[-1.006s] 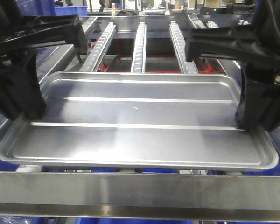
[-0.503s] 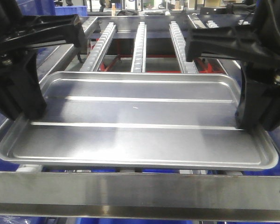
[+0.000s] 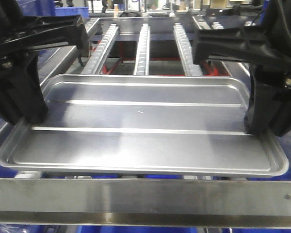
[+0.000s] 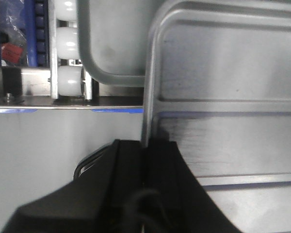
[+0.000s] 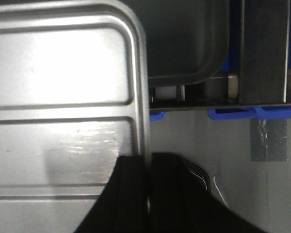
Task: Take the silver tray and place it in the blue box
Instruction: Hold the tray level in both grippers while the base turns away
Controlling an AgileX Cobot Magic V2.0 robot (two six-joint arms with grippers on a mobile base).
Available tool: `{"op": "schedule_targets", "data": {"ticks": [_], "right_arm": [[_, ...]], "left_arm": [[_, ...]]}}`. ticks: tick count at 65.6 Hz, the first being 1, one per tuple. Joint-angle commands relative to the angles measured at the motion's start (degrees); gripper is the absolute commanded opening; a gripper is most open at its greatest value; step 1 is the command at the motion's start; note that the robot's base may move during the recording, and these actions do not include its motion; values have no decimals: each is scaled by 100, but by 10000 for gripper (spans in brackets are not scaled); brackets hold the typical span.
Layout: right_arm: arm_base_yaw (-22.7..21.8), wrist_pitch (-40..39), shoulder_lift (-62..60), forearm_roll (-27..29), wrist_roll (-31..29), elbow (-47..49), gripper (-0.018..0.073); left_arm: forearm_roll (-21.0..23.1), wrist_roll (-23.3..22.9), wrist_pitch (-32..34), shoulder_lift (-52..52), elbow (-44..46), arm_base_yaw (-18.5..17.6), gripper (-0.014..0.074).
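**Operator:** Where is the tray, and who has it?

**Spotter:** Your shallow rectangular shiny silver tray [image 3: 140, 126], two long ridges across its floor, sits level between your two arms. Your black left gripper [image 4: 146, 145] is clamped on the tray's left rim, one finger inside the rim and one outside. Your black right gripper [image 5: 148, 162] is pinching the tray's right rim the same way.

**Operator:** What is around it?

**Spotter:** Three white roller rails [image 3: 141, 48] run away behind the tray. A flat brushed-steel bar [image 3: 136, 199] crosses in front of it. A duller plain grey tray [image 4: 111, 48] lies under its far corners. Bright-blue plastic [image 5: 262, 112] shows below the tray, but you cannot tell from here whether that is the crate
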State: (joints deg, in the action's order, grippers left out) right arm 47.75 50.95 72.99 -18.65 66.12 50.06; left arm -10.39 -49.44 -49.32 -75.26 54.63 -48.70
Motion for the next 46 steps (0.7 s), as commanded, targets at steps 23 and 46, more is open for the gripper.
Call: {"op": "schedule_targets", "data": {"ticks": [23, 46], "right_arm": [[-12, -45, -164, -245, 25, 125, 54], [-12, -39, -164, -245, 25, 125, 54]], "left_arm": [[-131, -68, 92, 125, 146, -34, -104], [-131, -68, 92, 125, 146, -34, -104]]}}
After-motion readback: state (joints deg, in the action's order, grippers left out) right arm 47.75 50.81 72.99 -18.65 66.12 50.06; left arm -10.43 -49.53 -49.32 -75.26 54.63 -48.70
